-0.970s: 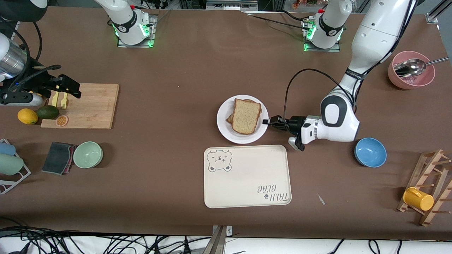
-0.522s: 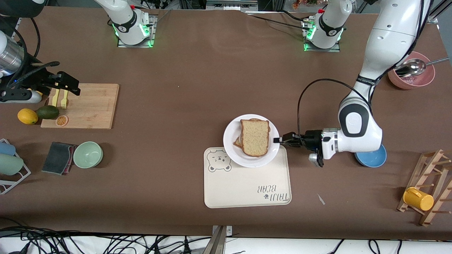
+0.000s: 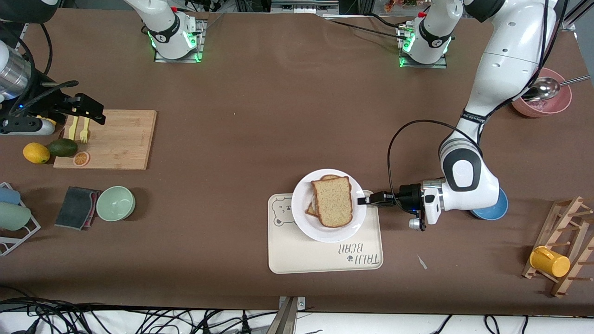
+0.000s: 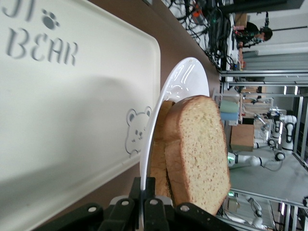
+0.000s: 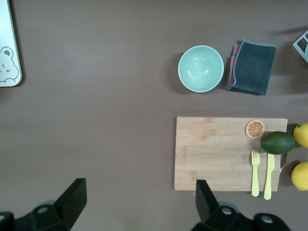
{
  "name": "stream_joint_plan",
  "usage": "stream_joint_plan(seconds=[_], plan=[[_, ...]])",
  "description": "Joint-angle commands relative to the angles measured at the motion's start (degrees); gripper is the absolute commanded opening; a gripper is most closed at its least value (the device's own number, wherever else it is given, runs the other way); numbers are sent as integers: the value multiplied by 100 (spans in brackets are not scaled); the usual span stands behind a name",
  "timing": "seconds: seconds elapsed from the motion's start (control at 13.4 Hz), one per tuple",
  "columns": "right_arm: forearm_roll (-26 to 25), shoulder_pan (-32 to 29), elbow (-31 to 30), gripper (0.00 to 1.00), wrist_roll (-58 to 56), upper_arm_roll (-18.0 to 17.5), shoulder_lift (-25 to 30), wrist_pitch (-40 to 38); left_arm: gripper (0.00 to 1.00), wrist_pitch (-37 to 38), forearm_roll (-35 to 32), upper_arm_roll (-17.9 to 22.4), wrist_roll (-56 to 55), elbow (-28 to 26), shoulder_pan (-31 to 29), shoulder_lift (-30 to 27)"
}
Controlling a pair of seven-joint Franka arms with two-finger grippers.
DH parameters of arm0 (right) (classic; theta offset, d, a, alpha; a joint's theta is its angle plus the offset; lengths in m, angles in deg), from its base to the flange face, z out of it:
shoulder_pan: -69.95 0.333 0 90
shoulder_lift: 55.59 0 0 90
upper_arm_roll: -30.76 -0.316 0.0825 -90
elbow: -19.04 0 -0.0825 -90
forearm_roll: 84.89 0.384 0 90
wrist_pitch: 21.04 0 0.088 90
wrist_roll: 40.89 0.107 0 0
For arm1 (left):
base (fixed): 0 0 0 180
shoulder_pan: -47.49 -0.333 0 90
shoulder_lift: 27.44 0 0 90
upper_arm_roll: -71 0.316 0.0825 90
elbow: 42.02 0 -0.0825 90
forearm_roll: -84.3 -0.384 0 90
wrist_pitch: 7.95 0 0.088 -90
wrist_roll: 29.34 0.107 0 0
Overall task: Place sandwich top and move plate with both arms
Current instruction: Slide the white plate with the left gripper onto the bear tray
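Observation:
The white plate [image 3: 302,206] carries the sandwich top [image 3: 332,201], a brown speckled slice lying on another slice. My left gripper [image 3: 362,201] is shut on the plate's rim at the left arm's end of it. It holds the plate over the part of the cream bear tray [image 3: 325,257] farther from the front camera. In the left wrist view my left gripper [image 4: 143,185] pinches the thin plate rim [image 4: 180,82], with the sandwich top [image 4: 197,144] beside it and the tray [image 4: 72,106] beneath. My right gripper [image 3: 95,113] waits open and empty over the cutting board [image 3: 120,139]; it also shows in the right wrist view [image 5: 139,197].
A blue bowl [image 3: 492,204] sits under the left wrist. A pink bowl with a spoon [image 3: 540,93] and a wooden rack with a yellow cup [image 3: 550,261] are at the left arm's end. A green bowl [image 3: 115,203], a dark cloth [image 3: 76,207], a lemon and an avocado are near the board.
My left gripper has carried the plate with the sandwich toward the front camera, from the bare table to over the bear tray. The right arm has hardly moved.

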Motion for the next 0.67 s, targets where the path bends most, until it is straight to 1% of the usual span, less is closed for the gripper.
stream_joint_plan(seconds=[0.0, 0.07, 0.15, 0.3, 0.52, 0.6], plan=[[-72, 18, 80, 100, -37, 2, 27, -110, 0, -668, 239, -2, -8, 218, 133, 281], [-72, 18, 158, 100, -46, -7, 27, -119, 0, -924, 257, -2, -60, 227, 177, 351], [-64, 18, 264, 100, -46, -7, 27, -119, 0, -1023, 274, -11, -87, 340, 186, 421], [-64, 9, 273, 100, -81, 19, 27, -128, 0, -1032, 406, -11, -184, 664, 178, 737], [-72, 18, 300, 100, -46, 2, 27, -242, 0, -1032, 494, -11, -175, 815, 186, 940], [-55, 18, 300, 100, -46, 2, 27, -242, 0, -1032, 625, -46, -166, 850, 186, 1036]])
